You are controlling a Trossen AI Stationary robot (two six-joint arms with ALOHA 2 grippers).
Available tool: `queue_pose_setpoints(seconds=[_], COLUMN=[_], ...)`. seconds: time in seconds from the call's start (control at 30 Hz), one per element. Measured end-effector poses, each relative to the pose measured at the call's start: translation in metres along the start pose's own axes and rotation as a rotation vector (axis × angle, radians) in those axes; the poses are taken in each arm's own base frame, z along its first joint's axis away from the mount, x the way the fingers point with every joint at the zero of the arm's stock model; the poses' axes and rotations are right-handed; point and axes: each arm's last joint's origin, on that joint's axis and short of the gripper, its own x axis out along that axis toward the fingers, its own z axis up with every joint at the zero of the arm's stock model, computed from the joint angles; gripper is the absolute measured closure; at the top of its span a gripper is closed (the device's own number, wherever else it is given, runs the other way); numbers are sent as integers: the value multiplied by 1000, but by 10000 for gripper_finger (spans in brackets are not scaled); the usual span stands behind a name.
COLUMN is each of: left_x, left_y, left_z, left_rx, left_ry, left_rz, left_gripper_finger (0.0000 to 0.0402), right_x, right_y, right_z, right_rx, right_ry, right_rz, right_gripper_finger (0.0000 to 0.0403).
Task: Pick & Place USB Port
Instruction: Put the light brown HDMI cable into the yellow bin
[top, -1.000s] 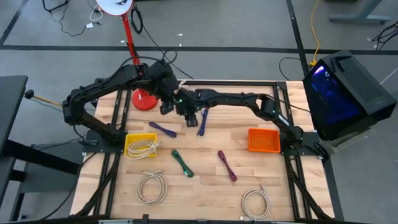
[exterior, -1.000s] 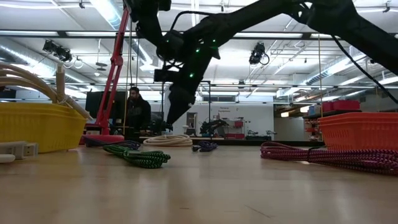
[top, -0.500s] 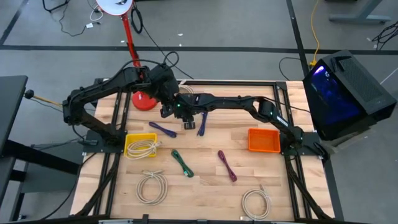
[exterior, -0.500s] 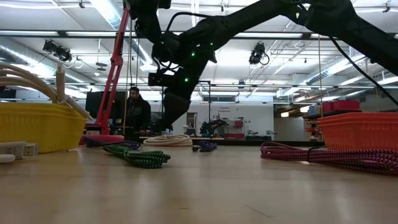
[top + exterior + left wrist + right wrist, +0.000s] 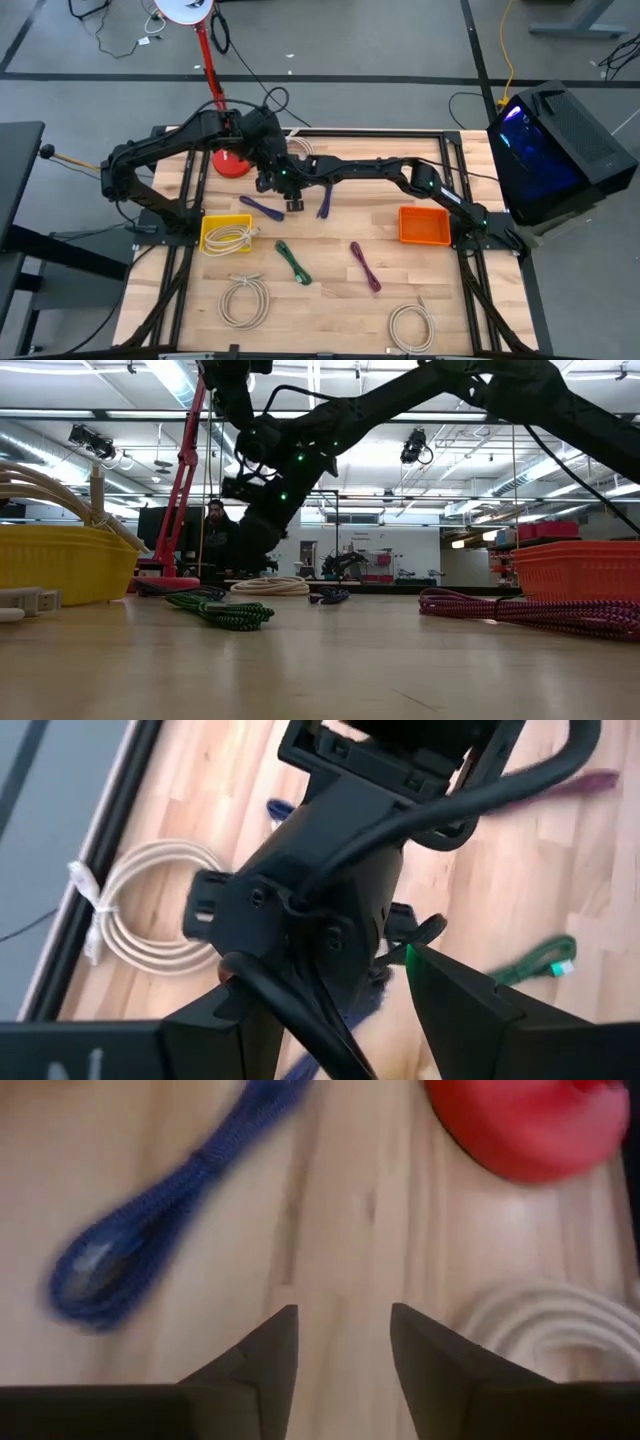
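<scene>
My right gripper (image 5: 293,203) hangs open and empty above the table, between two blue-purple cables (image 5: 262,207) (image 5: 325,200). In the right wrist view its fingers (image 5: 340,1355) stand over bare wood, with the left blue-purple cable (image 5: 150,1210) lying flat ahead of them. My left gripper (image 5: 268,176) is open and empty, just to the far left of the right gripper; its wrist view is mostly filled by the right arm's wrist (image 5: 320,910). A green cable (image 5: 293,262) and a magenta cable (image 5: 365,266) lie flat nearer the front.
A yellow basket (image 5: 207,238) holding a pale cable stands at the left and an orange basket (image 5: 424,226) at the right. A red lamp base (image 5: 232,160) and a white coil (image 5: 300,150) sit at the far side. Two more white coils (image 5: 245,300) (image 5: 410,325) lie near the front.
My right gripper has gone toward the table's left edge and a little toward the near edge, staying open, and now hangs closer to the left blue-purple cable. The cables have not moved.
</scene>
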Motion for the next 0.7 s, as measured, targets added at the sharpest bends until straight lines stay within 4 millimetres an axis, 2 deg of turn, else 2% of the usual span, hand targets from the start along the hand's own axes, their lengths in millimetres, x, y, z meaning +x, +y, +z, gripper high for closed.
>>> queue_pose_setpoints(seconds=[0.07,0.13,0.2,0.3,0.43,0.53,0.57,0.7], left_x=[2,3,3,10,21,21,20,5], left_y=[0,0,0,0,0,0,1,6], left_z=[-2,-5,-7,-10,-15,-16,-17,-19], left_rx=[5,18,40,59,70,76,74,52], left_ry=[32,61,70,93,112,119,117,65], left_rz=[0,-8,-3,-1,1,5,7,33], left_gripper_finger=[196,196,196,196,196,196,196,196], right_x=[7,14,18,23,17,-4,-13,-81], right_y=[3,9,13,18,19,16,13,-12], right_z=[-8,-22,-30,-35,-25,-16,-9,19], right_rx=[38,123,183,204,260,278,267,208], right_ry=[57,102,132,156,133,106,74,-40], right_rz=[26,239,365,396,336,358,316,126], right_gripper_finger=[249,254,258,262,262,260,259,259])
